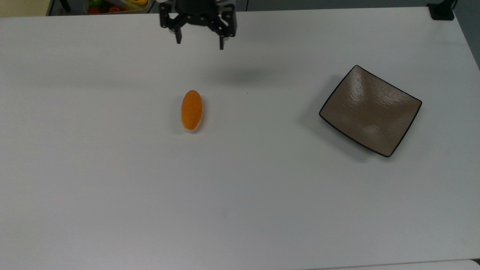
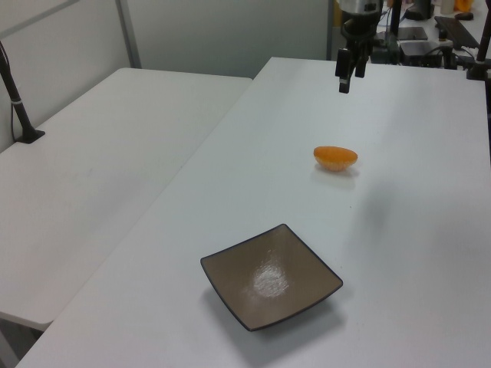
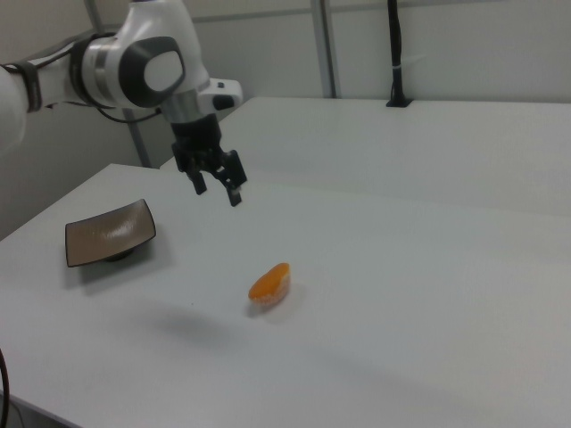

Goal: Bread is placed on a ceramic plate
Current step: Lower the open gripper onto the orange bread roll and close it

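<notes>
The bread [image 1: 192,110] is a small oval orange bun lying on the white table [image 1: 240,195], also seen in the left view [image 2: 335,158] and the right view [image 3: 270,283]. The ceramic plate [image 1: 370,110] is square, grey-brown with a black rim, and lies bare far toward the top view's right [image 2: 271,286] [image 3: 110,232]. My gripper [image 1: 199,43] [image 2: 344,82] [image 3: 218,191] hangs open and empty above the table near its far edge, high above and behind the bread.
A bin of colourful items [image 1: 116,5] sits beyond the table's far edge at the top view's upper left. A second white table [image 2: 100,161] stands alongside in the left view. A black post base [image 1: 441,11] sits at the table's far right corner.
</notes>
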You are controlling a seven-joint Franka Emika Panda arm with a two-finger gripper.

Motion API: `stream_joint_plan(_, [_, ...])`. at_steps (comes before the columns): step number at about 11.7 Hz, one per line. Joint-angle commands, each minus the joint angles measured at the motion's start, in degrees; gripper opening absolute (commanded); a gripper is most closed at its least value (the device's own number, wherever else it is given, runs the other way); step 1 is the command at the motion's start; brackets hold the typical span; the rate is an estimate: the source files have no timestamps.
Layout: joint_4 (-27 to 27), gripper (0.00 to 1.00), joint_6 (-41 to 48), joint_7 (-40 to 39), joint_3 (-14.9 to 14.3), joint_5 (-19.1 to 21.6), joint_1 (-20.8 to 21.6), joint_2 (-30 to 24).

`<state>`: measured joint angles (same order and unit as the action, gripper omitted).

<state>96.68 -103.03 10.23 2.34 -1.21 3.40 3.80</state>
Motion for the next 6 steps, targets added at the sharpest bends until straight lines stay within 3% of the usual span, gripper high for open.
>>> stream_joint_plan(1, [0.71,1.00,-1.99,-3.28,-2.87,-1.60,0.03,2.69])
stream_joint_plan(6, [0.71,1.00,-11.83,-3.20,-2.87,-4.33,0.38,12.97])
